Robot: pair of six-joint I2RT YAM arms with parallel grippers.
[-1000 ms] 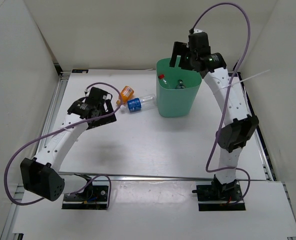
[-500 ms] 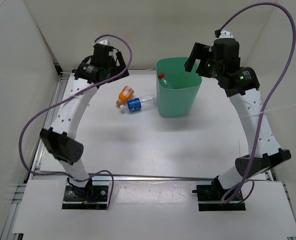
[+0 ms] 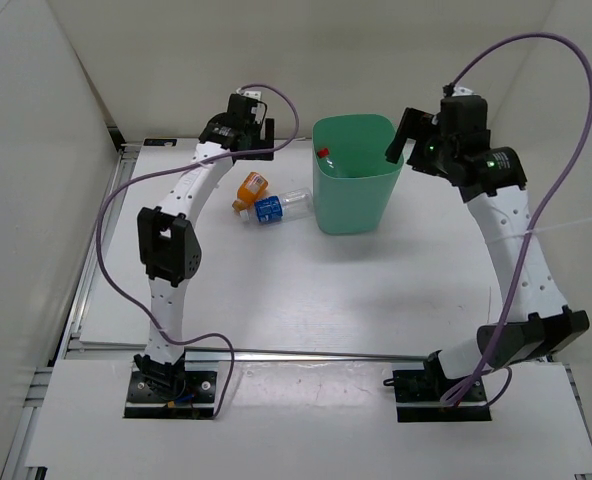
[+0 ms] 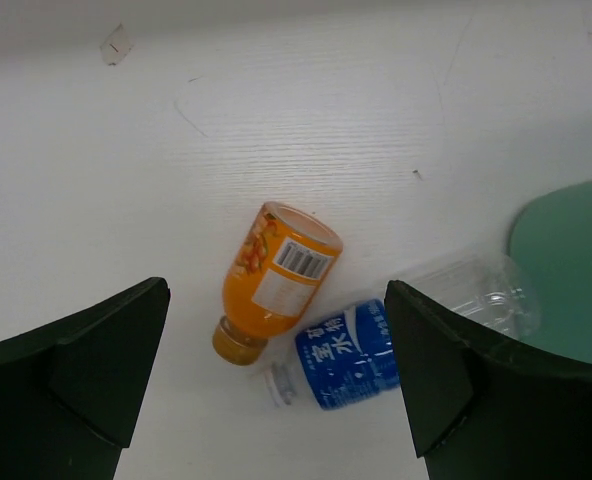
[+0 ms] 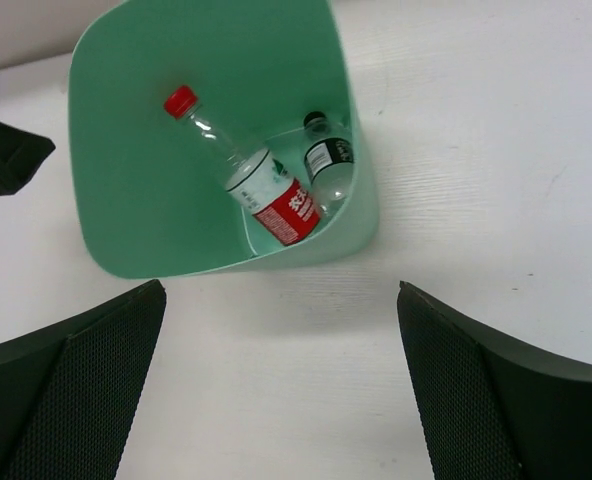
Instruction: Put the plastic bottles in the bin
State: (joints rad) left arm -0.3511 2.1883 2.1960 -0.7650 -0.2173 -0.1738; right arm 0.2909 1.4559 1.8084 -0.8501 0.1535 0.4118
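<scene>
Stretching beneath the wide, empty left tool (image 4: 276, 290) and right tool (image 5: 281, 288), the white surface (image 3: 306, 290) meets white walls (image 3: 226, 60).

White table (image 3: 306, 290), plain white walls (image 3: 226, 60)

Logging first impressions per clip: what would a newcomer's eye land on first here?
The mint-green bin at the table's far middle stands out, with the red-capped bottle and the dark-labelled bottle inside. Just left of it, the orange bottle and the blue-labelled bottle lie together on the white table, not yet binned.
</scene>
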